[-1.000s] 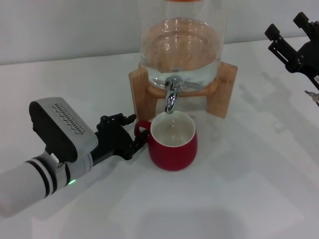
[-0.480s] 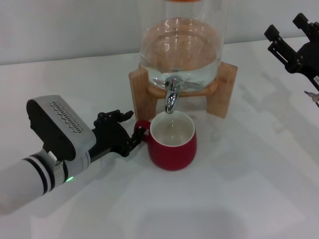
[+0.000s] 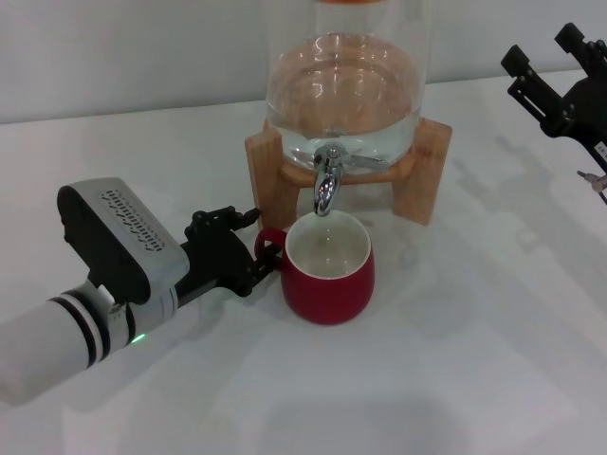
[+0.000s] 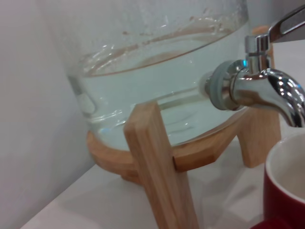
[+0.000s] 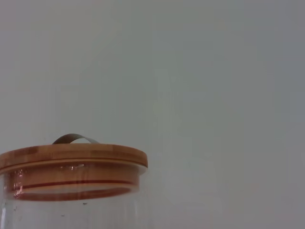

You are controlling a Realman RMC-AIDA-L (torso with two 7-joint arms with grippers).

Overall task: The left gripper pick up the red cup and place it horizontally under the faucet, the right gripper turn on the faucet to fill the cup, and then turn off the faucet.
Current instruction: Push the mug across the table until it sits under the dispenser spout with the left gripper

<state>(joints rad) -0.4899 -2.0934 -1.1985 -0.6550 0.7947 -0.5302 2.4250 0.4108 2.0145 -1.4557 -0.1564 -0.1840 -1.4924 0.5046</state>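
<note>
Head view: toward the table's (image 3: 455, 379) left edge, the left gripper (image 3: 248, 248) lay low over the white surface on its white arm with the green light, its black claw reaching to the small loop handle of the red cup (image 3: 328, 269). Its jaws sat half open about the handle; whether they actually pinched it could not be told. The red cup stood upright near the table's middle, white inside facing up, directly below the spout of the faucet (image 3: 326, 180). The faucet stuck out of the glass dispenser (image 3: 343, 90), which held water and rested on a wooden stand (image 3: 422, 175) just behind the cup. Near the table's far right edge, the right gripper (image 3: 548, 76) hung raised and well apart from the faucet, its slim black jaws spread and holding nothing. The left wrist view showed the faucet (image 4: 259, 90) close above the cup's rim (image 4: 286, 179).
</note>
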